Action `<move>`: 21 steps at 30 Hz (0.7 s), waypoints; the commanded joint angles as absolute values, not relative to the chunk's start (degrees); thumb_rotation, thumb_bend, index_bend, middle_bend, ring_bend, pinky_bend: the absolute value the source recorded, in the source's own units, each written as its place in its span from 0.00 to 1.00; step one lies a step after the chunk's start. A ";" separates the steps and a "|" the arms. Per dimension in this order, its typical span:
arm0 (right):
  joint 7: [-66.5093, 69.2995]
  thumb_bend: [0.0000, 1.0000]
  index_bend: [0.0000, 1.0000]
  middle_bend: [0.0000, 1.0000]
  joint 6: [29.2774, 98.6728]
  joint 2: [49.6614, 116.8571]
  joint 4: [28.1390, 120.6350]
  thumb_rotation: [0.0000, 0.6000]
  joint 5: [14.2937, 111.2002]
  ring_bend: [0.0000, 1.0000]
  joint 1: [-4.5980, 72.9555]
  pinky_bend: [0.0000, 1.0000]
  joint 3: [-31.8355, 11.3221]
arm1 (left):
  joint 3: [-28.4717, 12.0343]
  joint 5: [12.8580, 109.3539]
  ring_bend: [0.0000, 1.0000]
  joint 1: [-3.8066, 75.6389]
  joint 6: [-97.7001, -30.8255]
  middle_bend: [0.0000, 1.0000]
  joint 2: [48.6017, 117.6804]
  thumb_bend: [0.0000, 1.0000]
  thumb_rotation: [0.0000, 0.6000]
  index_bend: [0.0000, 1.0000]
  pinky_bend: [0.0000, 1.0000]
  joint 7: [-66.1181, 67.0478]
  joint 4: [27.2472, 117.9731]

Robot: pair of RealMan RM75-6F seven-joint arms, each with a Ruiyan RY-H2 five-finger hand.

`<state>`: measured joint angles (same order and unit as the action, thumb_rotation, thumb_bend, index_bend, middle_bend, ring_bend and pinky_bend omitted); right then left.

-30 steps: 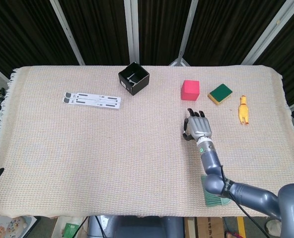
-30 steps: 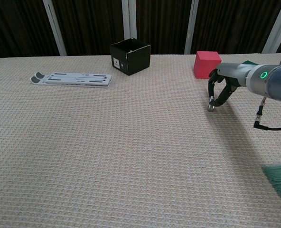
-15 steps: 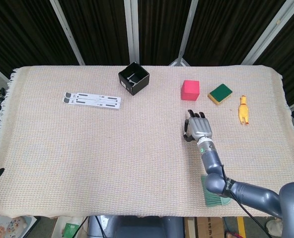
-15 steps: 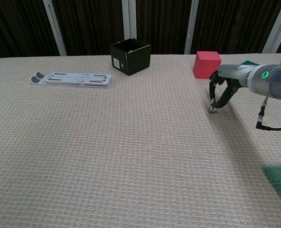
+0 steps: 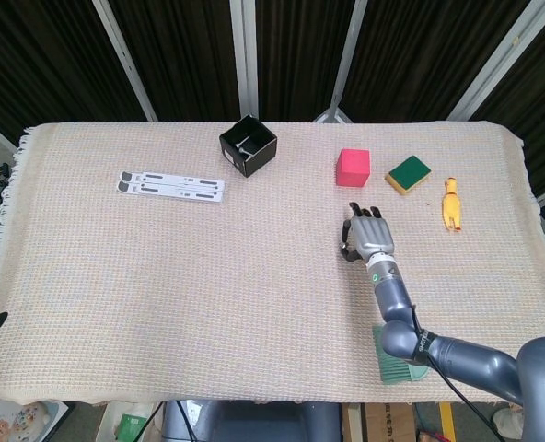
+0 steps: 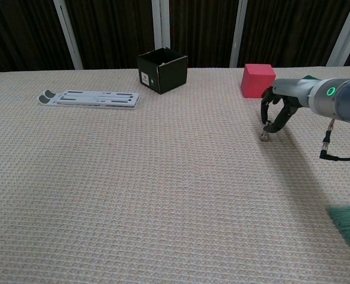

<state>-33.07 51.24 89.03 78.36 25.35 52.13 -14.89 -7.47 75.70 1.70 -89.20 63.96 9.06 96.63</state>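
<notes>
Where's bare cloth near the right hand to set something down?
Bare woven cloth runs left of the right hand, below the flat white strip and black open box. Crowded ahead and right: red cube, green-and-yellow sponge, yellow rubber chicken toy.

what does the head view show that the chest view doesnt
Only the head view shows the yellow toy chicken and the full green sponge, plus the arm's elbow. Only the chest view shows the label on the black box's side and the fingertips curled down near the cloth. Both show the right hand, with a small metal piece at its fingertips, the red cube, the white strip and the woven cloth.
</notes>
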 commanded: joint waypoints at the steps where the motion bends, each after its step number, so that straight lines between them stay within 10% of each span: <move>1: -32.97 0.35 0.54 0.09 51.17 88.85 78.44 1.00 25.29 0.13 52.16 0.04 -14.83 | -7.47 75.67 0.00 1.70 -89.22 0.00 63.98 0.23 1.00 0.11 0.00 9.12 96.64; 9: -33.44 0.34 0.48 0.09 50.30 87.86 79.36 1.00 24.82 0.10 52.45 0.04 -13.96 | -7.47 75.67 0.00 1.74 -89.20 0.00 64.06 0.23 1.00 0.11 0.00 9.28 96.64; 21: -33.76 0.13 0.14 0.00 49.12 81.51 87.06 1.00 22.82 0.00 53.36 0.00 -13.84 | -7.62 75.41 0.00 1.85 -89.06 0.00 64.12 0.23 1.00 0.11 0.00 9.35 96.44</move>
